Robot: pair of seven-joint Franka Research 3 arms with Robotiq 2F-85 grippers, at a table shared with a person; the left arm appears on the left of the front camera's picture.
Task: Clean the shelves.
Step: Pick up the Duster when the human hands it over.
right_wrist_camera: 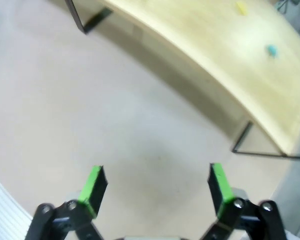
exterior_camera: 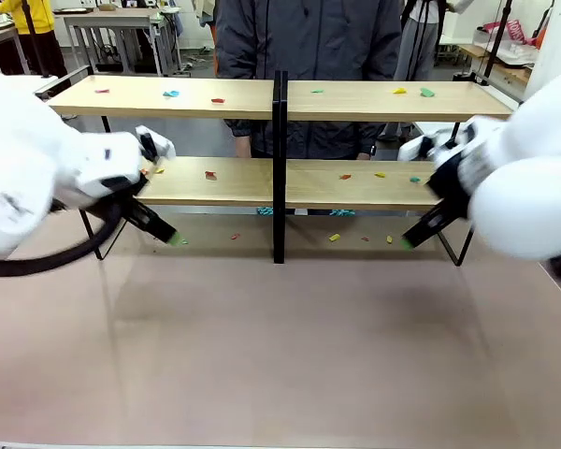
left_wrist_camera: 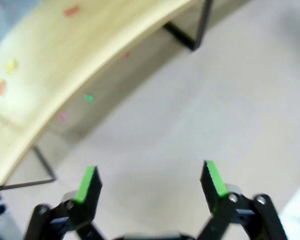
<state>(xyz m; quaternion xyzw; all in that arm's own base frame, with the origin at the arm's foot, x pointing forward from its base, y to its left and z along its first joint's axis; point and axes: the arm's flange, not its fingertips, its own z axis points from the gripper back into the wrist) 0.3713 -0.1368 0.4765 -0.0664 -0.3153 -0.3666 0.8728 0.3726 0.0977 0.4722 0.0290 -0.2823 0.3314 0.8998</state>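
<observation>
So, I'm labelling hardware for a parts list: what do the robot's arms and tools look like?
The left arm and right arm are rounded white shells; a black cable trails from the left one. The left tool and right tool are black linkages with silver pivots, tipped with bright green pads.

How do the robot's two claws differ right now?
The left gripper hangs at the left end of the shelves, slanting down to the right; the right gripper hangs at their right end, slanting down to the left. Both are black with green pads, open, empty, low over the table.
</observation>
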